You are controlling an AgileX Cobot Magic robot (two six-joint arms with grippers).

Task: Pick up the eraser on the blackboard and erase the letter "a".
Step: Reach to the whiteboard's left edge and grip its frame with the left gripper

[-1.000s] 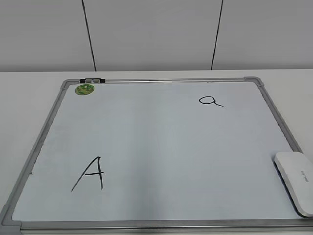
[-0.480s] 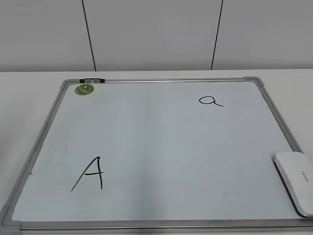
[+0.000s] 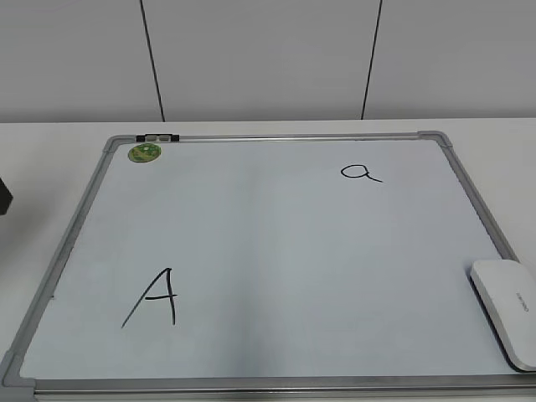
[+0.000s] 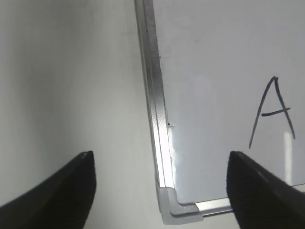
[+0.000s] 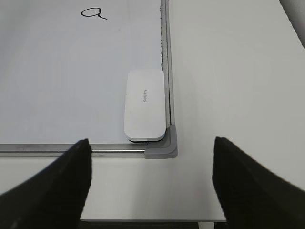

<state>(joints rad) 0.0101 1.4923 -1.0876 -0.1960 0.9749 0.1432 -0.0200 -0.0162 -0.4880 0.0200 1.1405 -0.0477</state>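
The right tool [image 5: 148, 183] hung with its fingers spread wide, empty, above the white surface [image 5: 228, 71] just off the blackboard's [image 5: 57, 71] near right corner. The eraser [image 5: 145, 105] lay flat inside that corner, against the grey frame, untouched. The letter "a" [image 5: 93, 13] sat farther up the board, well apart from the eraser. The left tool [image 4: 162, 191] was likewise spread and empty over the near left corner, with the capital "A" [image 4: 272, 112] to its right.
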